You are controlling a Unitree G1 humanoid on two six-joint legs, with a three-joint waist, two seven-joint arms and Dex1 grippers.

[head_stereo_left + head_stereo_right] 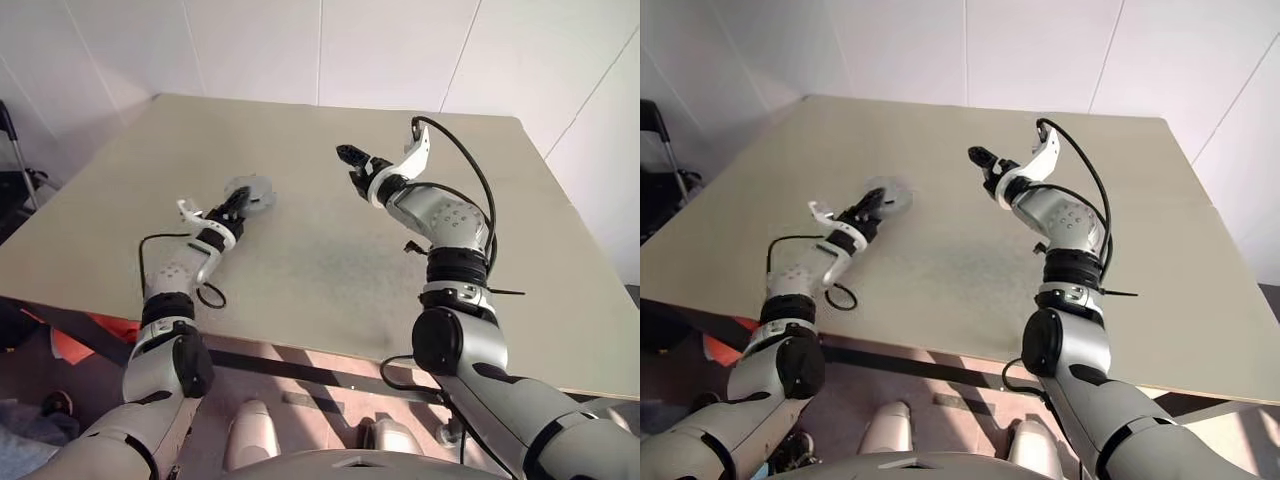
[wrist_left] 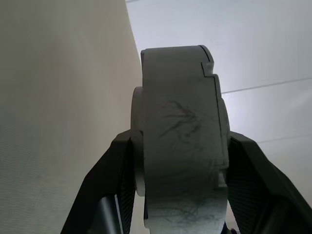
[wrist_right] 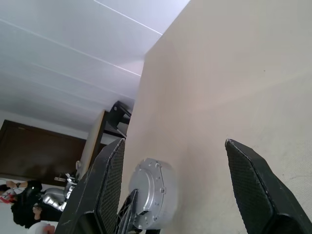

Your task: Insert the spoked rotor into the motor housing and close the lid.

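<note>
With my left gripper (image 1: 238,203) clamped across one grey motor housing (image 1: 252,193) at the table's (image 1: 330,260) left and my right gripper (image 1: 352,165) spread empty, well apart, I'd lower it level before letting go; I count one housing.

You have a beige table (image 1: 330,250) set against white panelled walls (image 1: 260,45); to its left stands what may be a dark chair (image 1: 15,165).

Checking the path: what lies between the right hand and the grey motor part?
Only bare table between right hand and motor housing, in left eye view.
</note>
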